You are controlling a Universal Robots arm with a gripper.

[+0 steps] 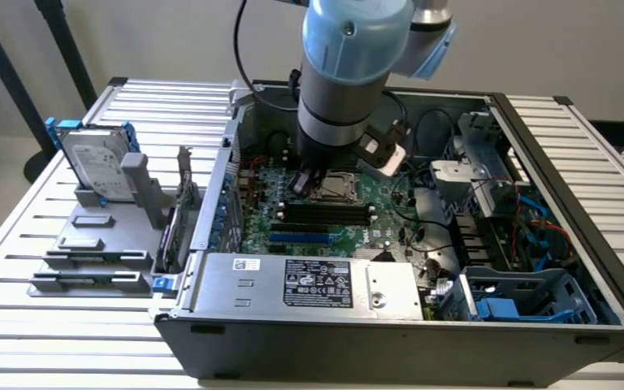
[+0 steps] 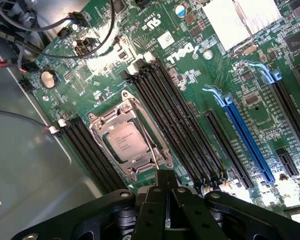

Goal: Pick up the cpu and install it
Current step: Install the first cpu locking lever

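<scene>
While seated in socket, cpu (image 2: 126,143) just beside closed gripper (image 2: 166,186).

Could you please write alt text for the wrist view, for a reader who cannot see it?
The cpu sits in its metal-framed socket on a green motherboard, with the shut black gripper just above the socket's edge. Black memory slots flank the socket, and a blue expansion slot lies beyond.

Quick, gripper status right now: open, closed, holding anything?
Gripper: closed, nothing held; it sits just above the motherboard, beside the cpu seated in its socket.
</scene>
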